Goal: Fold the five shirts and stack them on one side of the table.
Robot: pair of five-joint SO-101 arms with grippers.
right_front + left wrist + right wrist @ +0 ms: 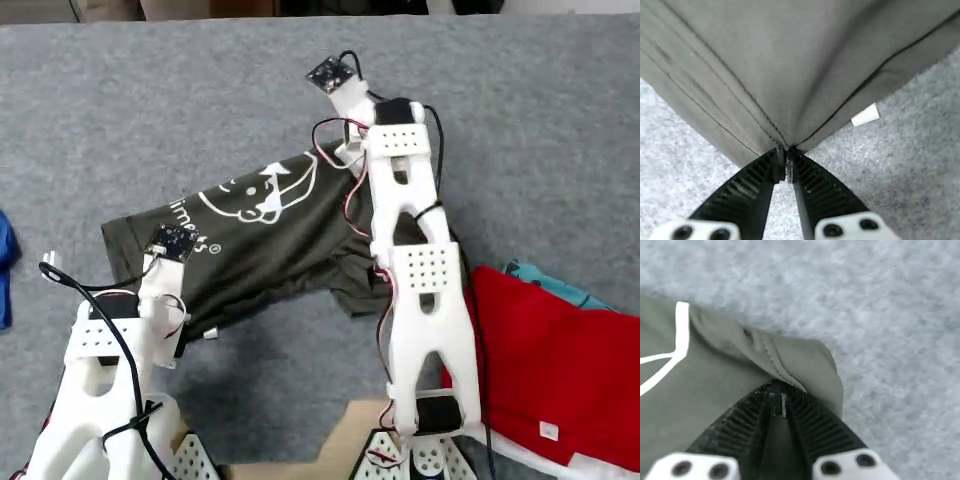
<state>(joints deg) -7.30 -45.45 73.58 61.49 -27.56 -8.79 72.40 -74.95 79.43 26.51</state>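
Clamping tight with the left gripper [786,156] on a bunched edge of the dark olive shirt [280,245], gathering the cloth into folds at the closed tips. Showing a small white tag [865,115] just beside that near edge, possibly a sewn-in label. Pinching likewise with the right gripper [779,392], fingers closed on a stitched hem at the shirt's far corner, close to its white print. Lying spread over the middle of the grey table cover [520,130], printed side up, between the two arms. Sharing the table with a red shirt [550,360] on the right arm's side, resting over something teal [545,282], and with a blue cloth [4,262] at the opposite edge.
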